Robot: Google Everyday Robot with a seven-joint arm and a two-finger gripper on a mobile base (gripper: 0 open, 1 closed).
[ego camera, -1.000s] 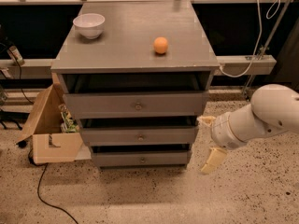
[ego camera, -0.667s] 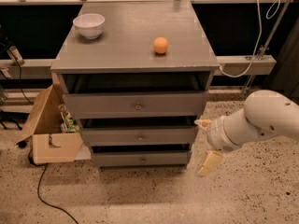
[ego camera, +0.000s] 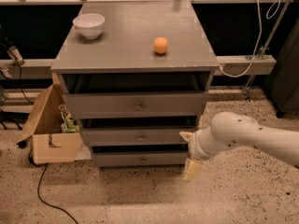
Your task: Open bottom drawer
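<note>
Speckled terrazzo floor [ego camera: 140, 199], cardboard box [ego camera: 56, 148] left.

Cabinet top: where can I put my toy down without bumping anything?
The cabinet top is bare between the white bowl and the orange, along its whole front edge, and right of the orange. Only the back-left corner is crowded, by the bowl. The end effector hangs low, beside the right end of the bottom drawer.

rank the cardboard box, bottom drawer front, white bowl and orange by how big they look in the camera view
1. cardboard box
2. bottom drawer front
3. white bowl
4. orange

The gripper sits open by the bottom drawer's right end.
</note>
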